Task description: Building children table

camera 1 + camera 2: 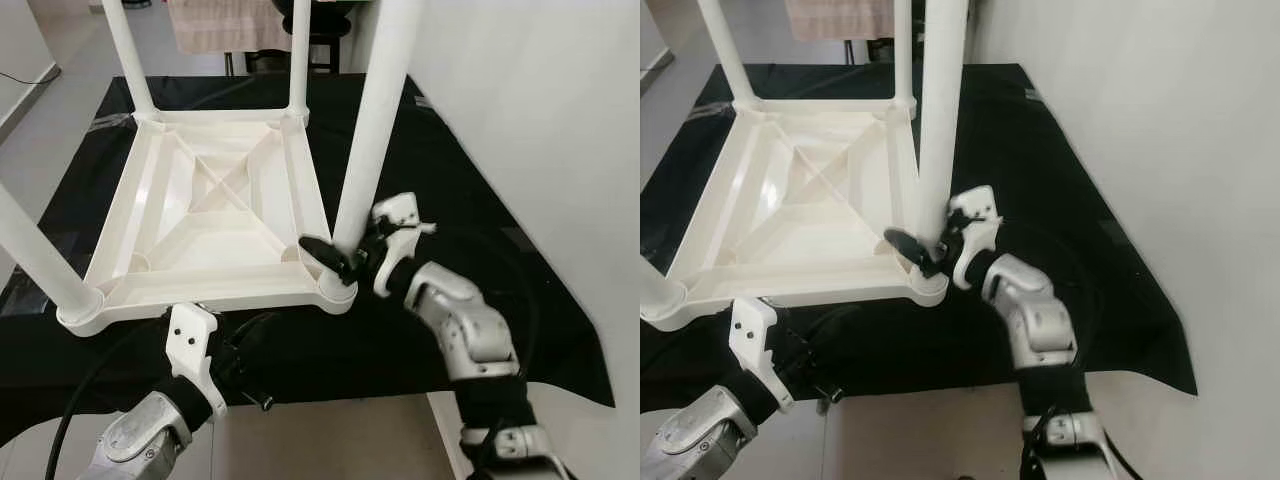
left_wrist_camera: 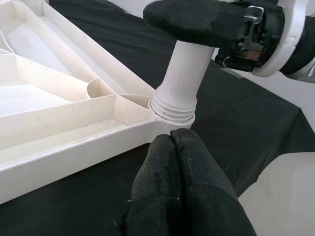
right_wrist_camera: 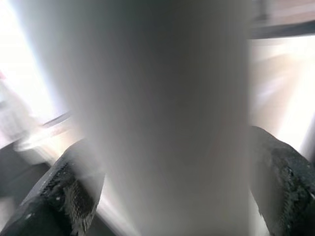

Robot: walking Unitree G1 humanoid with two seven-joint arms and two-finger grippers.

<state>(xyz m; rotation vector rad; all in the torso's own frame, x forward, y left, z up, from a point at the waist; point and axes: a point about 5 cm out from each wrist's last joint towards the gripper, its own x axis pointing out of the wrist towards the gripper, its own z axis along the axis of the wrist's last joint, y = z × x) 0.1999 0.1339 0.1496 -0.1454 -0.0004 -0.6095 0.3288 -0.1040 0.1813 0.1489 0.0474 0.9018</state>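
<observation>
- Right claw (image 1: 345,262) clenched around upright leg (image 1: 370,130), just above its corner socket in upturned tabletop (image 1: 215,215); long axis vertical.
- Left claw (image 2: 172,162) closed, empty, just beside that corner.

A black cloth (image 1: 480,200) covers the work table above the pale floor (image 1: 330,440) (tiled, light grey). A white wall (image 1: 540,110) stands right; a beige towel (image 1: 215,25) hangs far.

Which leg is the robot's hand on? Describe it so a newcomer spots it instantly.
Find the white table lying upside down on the black cloth. Go to its corner nearest the white wall, on the robot's right. The leg there is the one with the right hand clamped around its base.
</observation>
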